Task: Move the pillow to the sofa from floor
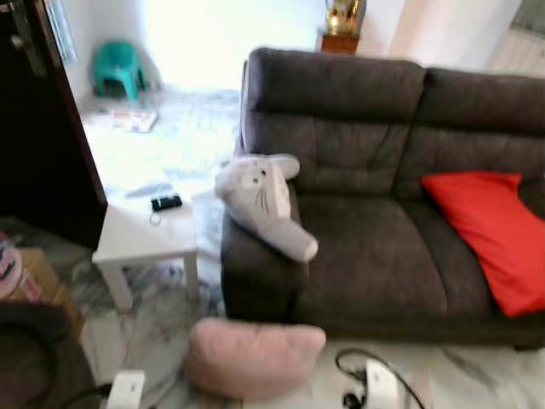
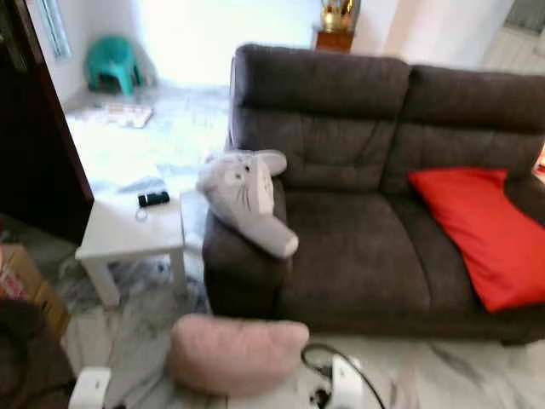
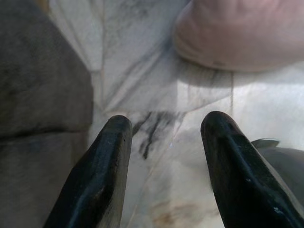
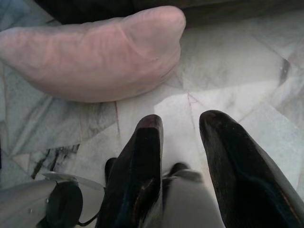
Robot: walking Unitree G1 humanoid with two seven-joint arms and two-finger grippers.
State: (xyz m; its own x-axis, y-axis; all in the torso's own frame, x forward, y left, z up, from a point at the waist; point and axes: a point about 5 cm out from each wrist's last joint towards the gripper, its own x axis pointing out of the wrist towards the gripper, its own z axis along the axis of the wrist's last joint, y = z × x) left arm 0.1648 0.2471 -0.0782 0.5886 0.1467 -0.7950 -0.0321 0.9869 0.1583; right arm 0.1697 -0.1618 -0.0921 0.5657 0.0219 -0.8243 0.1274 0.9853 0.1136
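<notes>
A pink pillow (image 1: 251, 358) lies on the marble floor just in front of the dark grey sofa (image 1: 375, 264), below its left armrest. My left gripper (image 3: 166, 128) hangs open over the floor, with the pillow (image 3: 242, 33) a short way beyond its fingertips. On the other side, my right gripper (image 4: 183, 123) is open too, low over the floor, and the pillow (image 4: 95, 52) lies just ahead of it, untouched. Both forearms show at the lower edge of the head view, one on each side of the pillow.
A grey cat-like plush (image 1: 260, 200) lies over the sofa's left armrest, and a red cushion (image 1: 494, 230) sits on the right seat. A white side table (image 1: 140, 234) with a small black object (image 1: 166, 203) stands left of the sofa. A dark armchair (image 1: 34, 358) is at lower left.
</notes>
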